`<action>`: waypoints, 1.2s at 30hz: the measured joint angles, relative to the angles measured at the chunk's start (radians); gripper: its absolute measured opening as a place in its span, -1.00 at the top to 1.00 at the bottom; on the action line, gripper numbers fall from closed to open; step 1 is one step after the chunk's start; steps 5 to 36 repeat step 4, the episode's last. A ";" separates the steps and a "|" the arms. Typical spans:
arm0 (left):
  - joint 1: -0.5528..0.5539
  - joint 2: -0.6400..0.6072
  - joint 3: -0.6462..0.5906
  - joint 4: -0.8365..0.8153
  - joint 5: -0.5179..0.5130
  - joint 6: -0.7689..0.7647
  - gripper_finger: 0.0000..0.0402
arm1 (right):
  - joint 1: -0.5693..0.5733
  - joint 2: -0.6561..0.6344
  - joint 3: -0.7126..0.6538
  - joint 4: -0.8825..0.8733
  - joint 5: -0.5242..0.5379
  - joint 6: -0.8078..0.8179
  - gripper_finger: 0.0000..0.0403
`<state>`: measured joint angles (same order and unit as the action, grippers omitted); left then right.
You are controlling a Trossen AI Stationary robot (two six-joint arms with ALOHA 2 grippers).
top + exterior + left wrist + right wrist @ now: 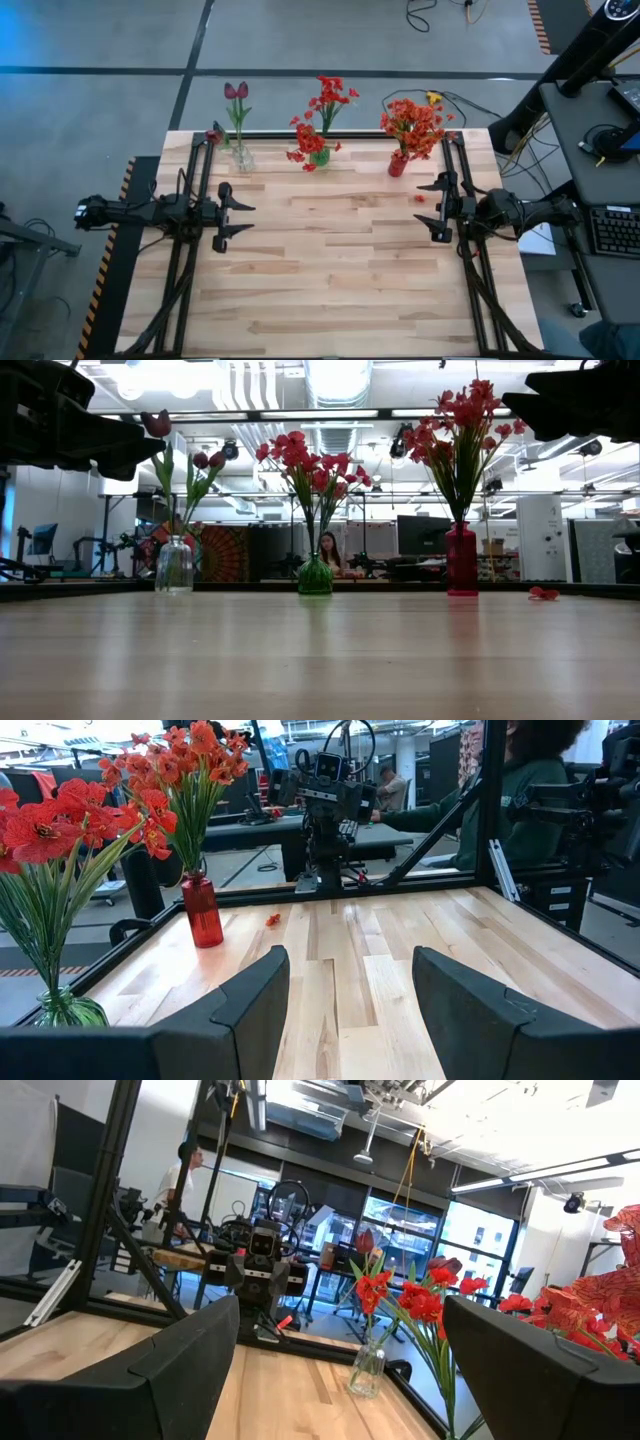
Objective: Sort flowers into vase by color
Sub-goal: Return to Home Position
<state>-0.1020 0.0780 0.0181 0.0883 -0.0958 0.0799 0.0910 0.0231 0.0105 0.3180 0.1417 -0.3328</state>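
counter (330,280): pale wood planks. three vases stand in a line along its far edge, well apart from each other and out of the arms' sweep.

left arm (150,212) lies along the left side, right arm (520,212) along the right. both sit by the rails and face inward. this reads as the parked pose, leaving the work zone free.

left claw (250,218): fingers spread, holding nothing. right claw (420,206): likewise spread and empty. my guess is nothing is left to carry.

orange flowers (413,118) stand bunched upright in the red vase (398,165) at the right end. red flowers (325,100) are in the green vase (319,155) in the middle, a few blooms drooping low beside it. maroon tulips (236,92) are in the transparent vase (243,157) at the left end. one colour per vase, so the sorting looks complete.

small red scrap (419,197) lies on the counter near the red vase, likely a shed petal.
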 joint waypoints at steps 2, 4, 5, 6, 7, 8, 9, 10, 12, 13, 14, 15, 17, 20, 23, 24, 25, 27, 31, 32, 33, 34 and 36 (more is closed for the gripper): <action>0.000 0.000 0.000 0.000 0.000 0.000 0.02 | 0.000 0.000 0.000 0.000 0.000 0.000 -0.70; 0.000 0.000 0.000 0.000 0.000 0.000 0.02 | 0.000 0.000 0.000 0.000 0.000 0.000 -0.70; 0.000 0.000 0.000 0.000 0.000 0.000 0.02 | 0.000 0.000 0.000 0.000 0.000 0.000 -0.70; 0.000 0.000 0.000 0.000 0.000 0.000 0.02 | 0.000 0.000 0.000 0.000 0.000 0.000 -0.70; 0.000 0.000 0.000 0.000 0.000 0.000 0.02 | 0.000 0.000 0.000 0.000 0.000 0.000 -0.70; 0.000 0.000 0.000 0.000 0.000 0.000 0.02 | 0.000 0.000 0.000 0.000 0.000 0.000 -0.70; 0.000 0.000 0.000 0.000 0.000 0.000 0.02 | 0.000 0.000 0.000 0.000 0.000 0.000 -0.70; 0.000 0.000 0.000 0.000 0.000 0.000 0.02 | 0.000 0.000 0.000 0.000 0.000 0.000 -0.70; 0.000 0.000 0.000 0.000 0.000 0.000 0.02 | 0.000 0.000 0.000 0.000 0.000 0.000 -0.70; 0.000 0.000 0.000 0.000 0.000 0.000 0.02 | 0.000 0.000 0.000 0.000 0.000 0.000 -0.70; 0.000 0.000 0.000 0.000 0.000 0.000 0.02 | 0.000 0.000 0.000 0.000 0.000 0.000 -0.70; 0.000 0.000 0.000 0.000 0.000 0.000 0.02 | 0.000 0.000 0.000 0.000 0.000 0.000 -0.70; 0.000 0.000 0.000 0.000 0.000 0.000 0.02 | 0.000 0.000 0.000 0.000 0.000 0.000 -0.70; 0.000 0.000 0.000 0.000 0.000 0.000 0.02 | 0.000 0.000 0.000 0.000 0.000 0.000 -0.70; 0.000 0.000 0.000 0.000 0.000 0.000 0.02 | 0.000 0.000 0.000 0.000 0.000 0.000 -0.70; 0.000 0.000 0.000 0.000 0.000 0.000 0.02 | 0.000 0.000 0.000 0.000 0.000 0.000 -0.70; 0.000 0.000 0.000 0.000 0.000 0.000 0.02 | 0.000 0.000 0.000 0.000 0.000 0.000 -0.70; 0.000 0.000 0.000 0.000 0.000 0.000 0.02 | 0.000 0.000 0.000 0.000 0.000 0.000 -0.70; 0.000 0.000 0.000 0.000 0.000 0.000 0.02 | 0.000 0.000 0.000 0.000 0.000 0.000 -0.70; 0.000 0.000 0.000 0.000 0.000 0.000 0.02 | 0.000 0.000 0.000 0.000 0.000 0.000 -0.70; 0.000 0.000 0.000 0.000 0.000 0.000 0.02 | 0.000 0.000 0.000 0.000 0.000 0.000 -0.70; 0.000 0.000 0.000 0.000 0.000 0.000 0.02 | 0.000 0.000 0.000 0.000 0.000 0.000 -0.70; 0.000 0.000 0.000 0.000 0.000 0.000 0.02 | 0.000 0.000 0.000 0.000 0.000 0.000 -0.70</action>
